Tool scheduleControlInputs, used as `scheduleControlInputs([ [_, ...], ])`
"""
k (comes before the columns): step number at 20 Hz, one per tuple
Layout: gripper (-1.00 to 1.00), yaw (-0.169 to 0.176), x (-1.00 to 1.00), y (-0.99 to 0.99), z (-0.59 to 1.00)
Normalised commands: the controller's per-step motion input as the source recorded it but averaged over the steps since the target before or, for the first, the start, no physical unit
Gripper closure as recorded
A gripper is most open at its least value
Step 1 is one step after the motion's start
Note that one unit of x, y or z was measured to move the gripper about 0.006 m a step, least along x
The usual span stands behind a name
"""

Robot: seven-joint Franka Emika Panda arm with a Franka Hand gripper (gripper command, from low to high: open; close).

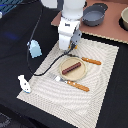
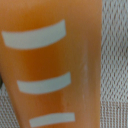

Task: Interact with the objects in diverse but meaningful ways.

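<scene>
Bread block point(image 2: 50, 65) fills wrist view, directly under gripper point(image 1: 69, 48) — long axis roughly 12-to-6; jaw state cannot be told.

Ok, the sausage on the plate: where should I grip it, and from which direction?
Grip the sausage at mid-length, coming straight down from above. It lies flat and exposed on the shallow plate, so probably set the jaws across its narrow width, turned to match its diagonal lie.
</scene>
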Motion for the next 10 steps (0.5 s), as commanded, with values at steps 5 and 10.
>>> scheduleControlInputs([
  [5,1.00,0.033,0.14,0.05,0.23],
  [10,1.00,0.018,0.22,0.27,0.81],
])
